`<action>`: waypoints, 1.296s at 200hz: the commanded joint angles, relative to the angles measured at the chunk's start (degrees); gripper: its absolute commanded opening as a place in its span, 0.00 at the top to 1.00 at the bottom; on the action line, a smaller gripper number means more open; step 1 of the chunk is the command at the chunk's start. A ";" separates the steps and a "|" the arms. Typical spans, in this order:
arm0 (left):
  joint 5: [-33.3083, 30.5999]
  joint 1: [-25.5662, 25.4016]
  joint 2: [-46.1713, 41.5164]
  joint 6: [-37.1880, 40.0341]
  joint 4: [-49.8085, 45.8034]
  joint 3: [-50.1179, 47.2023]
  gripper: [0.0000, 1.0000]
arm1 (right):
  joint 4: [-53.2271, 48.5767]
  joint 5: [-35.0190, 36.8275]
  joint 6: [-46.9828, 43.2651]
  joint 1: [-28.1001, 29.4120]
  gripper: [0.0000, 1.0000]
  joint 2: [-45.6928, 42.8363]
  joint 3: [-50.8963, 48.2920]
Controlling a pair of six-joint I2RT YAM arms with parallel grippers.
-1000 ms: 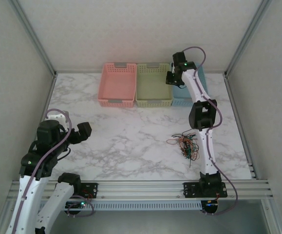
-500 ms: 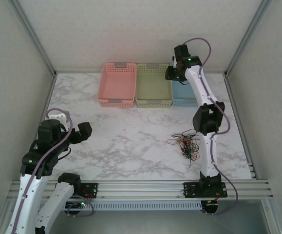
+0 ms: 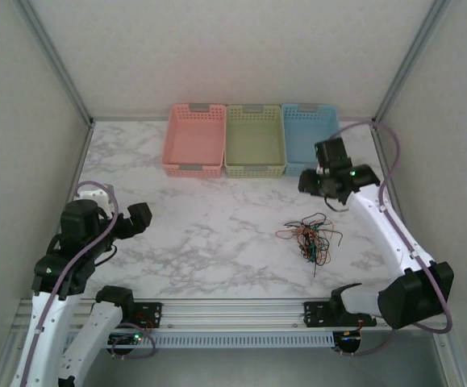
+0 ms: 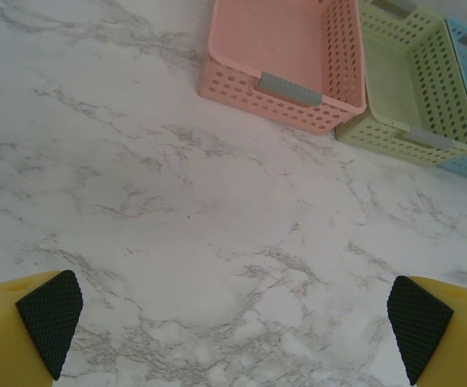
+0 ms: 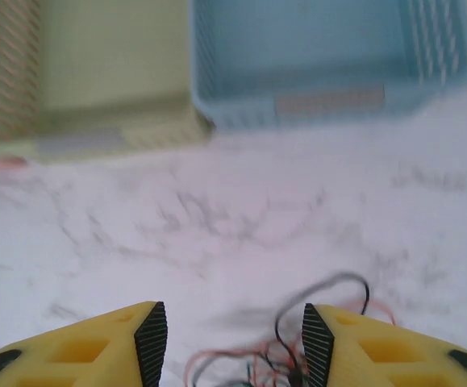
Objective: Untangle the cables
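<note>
The cables (image 3: 311, 239) lie as a small tangle of red, green and black wires on the marble table (image 3: 217, 234), right of centre. In the right wrist view the cables (image 5: 298, 355) show blurred at the bottom, between and below the yellow fingers. My right gripper (image 3: 318, 187) hovers just behind the tangle, in front of the blue basket; its jaws stand open with nothing gripped (image 5: 231, 343). My left gripper (image 3: 136, 218) is open far to the left over bare table, its pads (image 4: 52, 318) wide apart.
Three baskets stand in a row at the back: pink (image 3: 193, 140), green (image 3: 254, 141) and blue (image 3: 307, 129). All three look empty. Enclosure walls and metal posts close in the left, right and back sides. A rail runs along the near edge.
The right arm swung back from above the blue basket, up over the table behind the wire tangle. The left arm stayed still.
</note>
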 commanded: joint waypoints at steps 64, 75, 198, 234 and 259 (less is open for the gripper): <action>-0.38 0.18 -1.14 -0.02 0.65 -0.16 0.00 | 2.19 -0.84 13.10 -0.04 0.43 -3.67 -21.33; -0.13 0.16 -0.97 -0.02 0.67 -0.20 0.00 | 3.66 -1.28 13.74 0.01 0.44 -1.61 -22.64; 0.50 0.18 -0.96 0.07 1.02 -0.49 0.00 | 11.82 -6.62 16.65 4.10 0.66 12.75 -22.70; 0.54 0.12 -0.96 0.07 1.05 -0.49 0.00 | 11.79 -5.51 19.99 14.25 0.68 18.58 -13.61; 0.35 0.19 -0.96 0.07 1.04 -0.49 0.00 | 11.37 -4.38 22.24 22.26 0.70 25.31 -3.98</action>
